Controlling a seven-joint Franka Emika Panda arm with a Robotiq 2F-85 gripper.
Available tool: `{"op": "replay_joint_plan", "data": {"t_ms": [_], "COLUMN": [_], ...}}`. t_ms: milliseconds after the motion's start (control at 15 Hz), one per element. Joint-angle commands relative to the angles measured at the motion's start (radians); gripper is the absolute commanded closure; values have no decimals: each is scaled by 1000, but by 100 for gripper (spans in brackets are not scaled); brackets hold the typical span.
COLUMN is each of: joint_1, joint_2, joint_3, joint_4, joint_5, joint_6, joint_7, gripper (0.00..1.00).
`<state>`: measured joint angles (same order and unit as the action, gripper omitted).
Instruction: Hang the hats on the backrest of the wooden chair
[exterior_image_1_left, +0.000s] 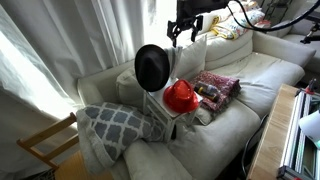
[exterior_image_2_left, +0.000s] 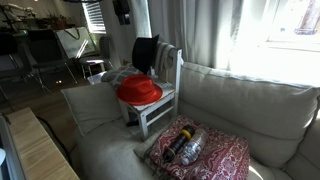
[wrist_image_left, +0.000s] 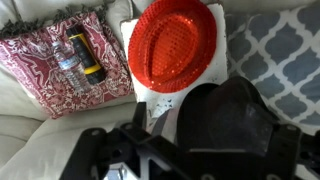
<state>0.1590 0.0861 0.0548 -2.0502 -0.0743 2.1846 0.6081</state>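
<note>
The black hat (exterior_image_1_left: 152, 65) hangs on the backrest (exterior_image_2_left: 170, 58) of the wooden chair (exterior_image_1_left: 168, 120), which stands on the sofa. It shows in both exterior views (exterior_image_2_left: 146, 52) and at the lower right of the wrist view (wrist_image_left: 235, 115). The red hat (exterior_image_1_left: 181, 96) lies flat on the chair seat, seen also in the exterior view (exterior_image_2_left: 139, 91) and the wrist view (wrist_image_left: 175, 42). My gripper (exterior_image_1_left: 185, 28) is open and empty, well above the black hat and apart from it. Its dark fingers (wrist_image_left: 215, 135) frame the bottom of the wrist view.
A red patterned cloth (wrist_image_left: 50, 65) with a water bottle (wrist_image_left: 68, 62) and a yellow-black object lies on the sofa beside the chair. A grey patterned pillow (exterior_image_1_left: 115, 125) lies on the other side. A yellowish bare-wood chair frame (exterior_image_1_left: 45, 140) and a wooden table (exterior_image_1_left: 285, 130) stand nearby.
</note>
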Motion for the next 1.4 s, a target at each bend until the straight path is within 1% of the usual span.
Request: {"op": "replay_joint_plan", "data": {"t_ms": [0,133,267,467,533,667,733,800,1133,1200,1333], "joint_1": [-65,-100,-129,-164,-174,-190,-194,-171,-173,-174,-198], "joint_2": [121,183,237,302,321,349,365,339,348,373,414], "joint_3": [-5,-6,-5,3,6,17,20,0,1,-4,4], "joint_4": [-3,5,6,-1,-2,-15,-15,-4,4,22,37], "joint_5": [141,182,205,254,283,357,395,324,329,328,362], "joint_6": [26,9,17,45,63,134,167,109,118,98,101], "joint_7": [-268,-418,-534,-646,-662,-676,-659,-639,-639,-627,-658], "gripper": [0,0,0,0,0,0,0,0,0,0,0]}}
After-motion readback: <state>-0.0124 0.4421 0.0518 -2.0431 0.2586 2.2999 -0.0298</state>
